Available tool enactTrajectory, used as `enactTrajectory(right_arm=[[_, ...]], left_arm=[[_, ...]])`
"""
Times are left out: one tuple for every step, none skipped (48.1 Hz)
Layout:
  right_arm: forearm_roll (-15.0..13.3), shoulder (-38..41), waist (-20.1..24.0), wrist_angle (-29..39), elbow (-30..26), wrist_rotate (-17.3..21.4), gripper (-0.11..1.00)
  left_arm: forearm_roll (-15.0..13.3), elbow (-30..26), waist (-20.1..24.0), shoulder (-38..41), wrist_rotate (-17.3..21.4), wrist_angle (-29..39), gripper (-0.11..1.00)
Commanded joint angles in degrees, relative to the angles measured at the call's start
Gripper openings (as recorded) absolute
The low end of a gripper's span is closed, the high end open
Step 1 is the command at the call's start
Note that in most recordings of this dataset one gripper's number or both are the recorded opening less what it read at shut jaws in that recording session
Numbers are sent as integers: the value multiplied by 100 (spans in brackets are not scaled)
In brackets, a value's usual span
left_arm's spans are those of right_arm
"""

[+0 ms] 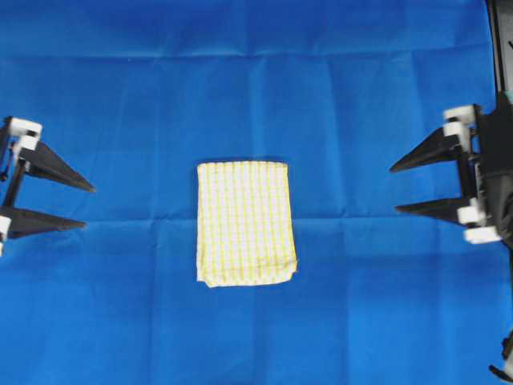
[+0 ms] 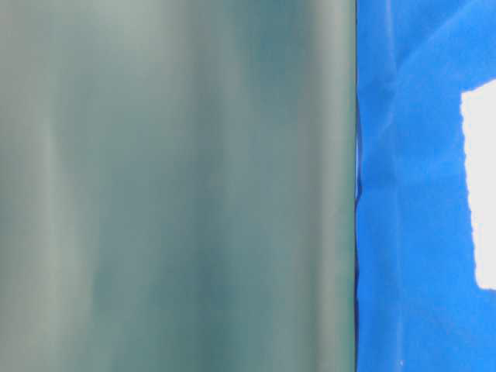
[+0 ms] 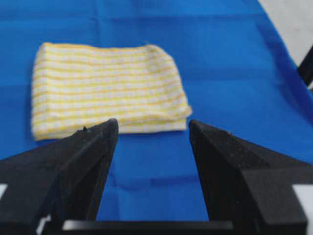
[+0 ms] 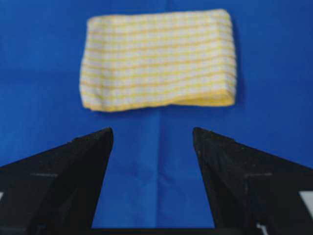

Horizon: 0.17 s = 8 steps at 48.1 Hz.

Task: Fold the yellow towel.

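Observation:
The yellow towel (image 1: 245,222) lies folded into a small upright rectangle at the middle of the blue sheet. It also shows ahead of each wrist camera, as the yellow towel (image 3: 107,89) and the yellow towel (image 4: 159,58). My left gripper (image 1: 88,207) sits at the far left edge, open, pointing toward the towel and well apart from it. My right gripper (image 1: 394,189) sits at the far right, open and empty, also well apart. Between the left gripper (image 3: 153,125) fingers and the right gripper (image 4: 152,133) fingers only blue sheet shows.
A large creased blue sheet (image 1: 256,88) covers the whole table. The table-level view is mostly blocked by a blurred grey-green surface (image 2: 178,186), with blue sheet and a white patch (image 2: 482,186) at its right.

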Motion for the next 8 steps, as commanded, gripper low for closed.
enactTrajectory(right_arm=[[-26, -272, -62, 9, 105, -9, 67], [-26, -334, -62, 9, 167, -9, 67], [-26, -396, -70, 9, 220, -9, 67], [-26, -448, -70, 0, 272, -9, 67], [-26, -501, -62, -9, 334, -9, 67], [-26, -554, -70, -26, 387, -9, 67], [-26, -606, -70, -53, 448, -9, 67], [-26, -668, -70, -97, 536, -9, 67]], left_arm=[[18, 88, 105, -264, 18, -44, 53], [9, 123, 114, -325, 18, -44, 53], [18, 167, 132, -369, 18, -44, 53], [18, 211, 141, -431, 18, -44, 53], [18, 272, 158, -501, 18, -44, 53], [9, 316, 158, -562, 18, -44, 53], [9, 360, 167, -615, 18, -44, 53], [18, 404, 167, -659, 18, -44, 53]])
